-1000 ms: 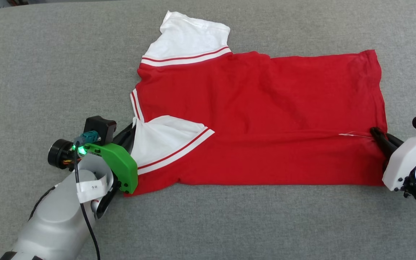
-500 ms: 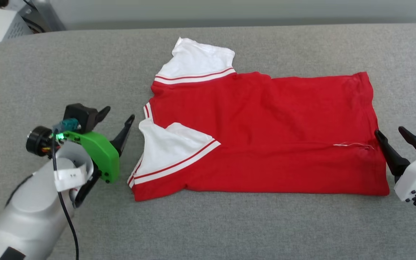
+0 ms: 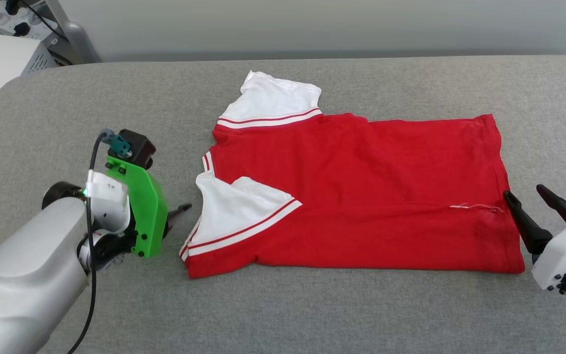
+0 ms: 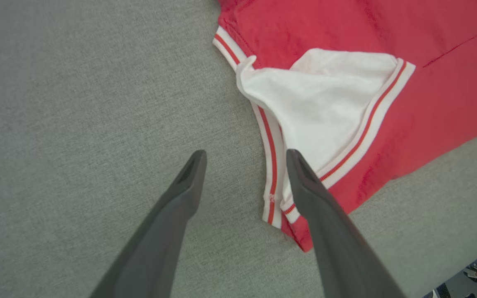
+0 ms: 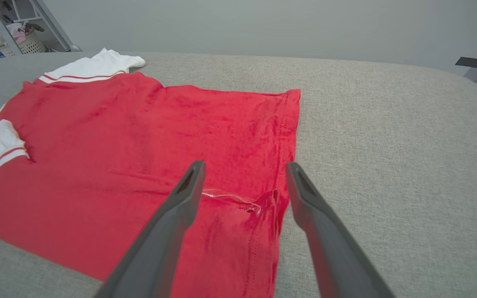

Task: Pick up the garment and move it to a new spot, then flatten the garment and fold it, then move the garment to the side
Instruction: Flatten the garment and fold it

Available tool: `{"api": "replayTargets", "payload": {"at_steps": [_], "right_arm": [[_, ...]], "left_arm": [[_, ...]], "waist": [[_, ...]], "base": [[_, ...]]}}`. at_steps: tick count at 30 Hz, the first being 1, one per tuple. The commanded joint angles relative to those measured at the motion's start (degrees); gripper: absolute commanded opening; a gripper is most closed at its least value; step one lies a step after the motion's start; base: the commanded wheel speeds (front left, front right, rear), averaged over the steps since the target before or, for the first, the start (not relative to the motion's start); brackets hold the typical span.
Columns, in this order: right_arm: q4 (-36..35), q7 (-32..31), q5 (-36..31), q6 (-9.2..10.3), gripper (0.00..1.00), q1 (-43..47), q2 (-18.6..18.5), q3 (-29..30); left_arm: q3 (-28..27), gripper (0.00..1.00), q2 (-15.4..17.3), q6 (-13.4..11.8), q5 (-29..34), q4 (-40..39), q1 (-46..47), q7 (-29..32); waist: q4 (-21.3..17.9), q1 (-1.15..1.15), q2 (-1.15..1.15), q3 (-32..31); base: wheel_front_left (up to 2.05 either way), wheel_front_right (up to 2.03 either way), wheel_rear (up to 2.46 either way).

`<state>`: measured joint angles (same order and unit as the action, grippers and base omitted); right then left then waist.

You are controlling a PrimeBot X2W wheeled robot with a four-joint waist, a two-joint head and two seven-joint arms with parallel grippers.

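The grey padded table [image 3: 312,305] holds the garment [image 3: 356,196] at its middle, apparently folded once lengthwise, with more folding and the move aside still to do. A second ago both grippers pinched its ends; now the left gripper [image 4: 245,155] and right gripper [image 5: 244,165] stand spread, released.

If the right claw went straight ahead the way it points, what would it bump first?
Probably the garment: the open right claw points at its red hem, near a loose white thread. Its height over the cloth is unclear, so it might skim above instead.
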<state>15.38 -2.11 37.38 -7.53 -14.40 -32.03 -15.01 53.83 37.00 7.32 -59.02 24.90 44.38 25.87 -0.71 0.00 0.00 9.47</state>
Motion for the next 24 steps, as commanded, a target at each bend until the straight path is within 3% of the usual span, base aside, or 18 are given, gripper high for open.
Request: {"api": "replayTargets", "payload": {"at_steps": [1,8,22,23,24], "right_arm": [[-0.7,-0.5,-0.5,0.04,1.00,0.9,0.6,0.6],[-2.7,-2.8,-1.5,0.04,1.00,1.6,2.4,1.7],[-3.3,-4.1,-2.1,0.04,1.00,-0.2,4.2,1.6],[-3.3,-4.1,-2.2,0.04,1.00,-0.3,4.1,1.7],[-3.5,-3.9,-2.7,0.04,1.00,-0.6,3.7,2.0]], "left_arm": [[0.6,1.00,0.5,0.2,-1.5,-0.4,0.9,2.6],[3.4,1.00,0.5,0.2,-4.4,-0.7,-1.0,10.4],[7.6,1.00,-2.2,0.0,-4.5,6.3,-6.5,11.2],[8.0,0.75,-2.3,0.0,-4.2,6.4,-6.7,10.8],[7.8,0.00,-2.4,0.1,-4.2,6.4,-6.8,9.4]], "waist": [[-0.2,0.00,0.00,0.0],[-1.4,0.00,0.00,1.0],[-4.0,0.00,0.00,3.6],[-4.1,0.00,0.00,3.6],[-4.0,0.00,0.00,3.5]], "base": [[0.00,0.00,0.00],[0.00,0.00,0.00],[0.00,0.00,0.00],[0.00,0.00,0.00],[0.00,0.00,0.00]]}}
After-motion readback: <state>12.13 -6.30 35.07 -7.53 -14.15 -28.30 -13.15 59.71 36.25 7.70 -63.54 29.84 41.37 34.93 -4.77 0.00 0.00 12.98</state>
